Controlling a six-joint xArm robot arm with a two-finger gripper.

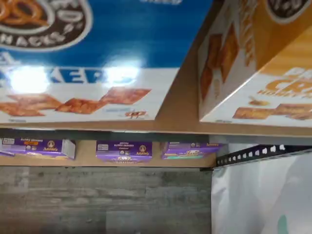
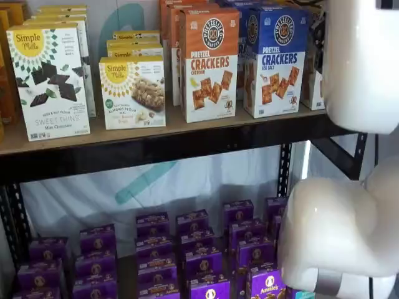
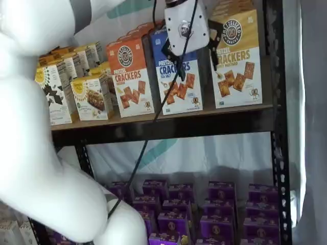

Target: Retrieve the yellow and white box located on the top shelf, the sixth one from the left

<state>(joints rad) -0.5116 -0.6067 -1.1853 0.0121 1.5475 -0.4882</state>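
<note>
**Yellow and white box waits at the right end of the top shelf, fingers spread in front of its neighbour**

Yellow and white box (image 3: 236, 58) stands upright at the right end of the top shelf (image 3: 168, 124), just beside the black upright, with the blue-topped box (image 3: 180, 76) next to it on the other side. The gripper (image 3: 191, 56) hangs in front of the shelf with its two black fingers spread wide and nothing between them. One finger lies over the blue-topped box's face and the other near the yellow box's inner edge, so the hand looks centred on the gap between the two cartons rather than on the target.

To do the approach well, the hand probably needs to shift toward the shelf's right end until both fingers bracket the yellow box alone. It should then go in level, so that a finger does not catch the blue box or the upright. The carton is tall and light, so a grip well up its sides seems safer than one near the base.

The wrist view shows the blue-topped box (image 1: 83, 58) and the yellow and white box (image 1: 253, 68) close up, with bare shelf board between them and small purple boxes (image 1: 124, 150) on the lower level. It does not show the fingers. In a shelf view the white arm (image 2: 355, 156) blocks the shelf's right end, so the target is hidden, though the orange-topped box (image 2: 210, 65) is plain.
</note>
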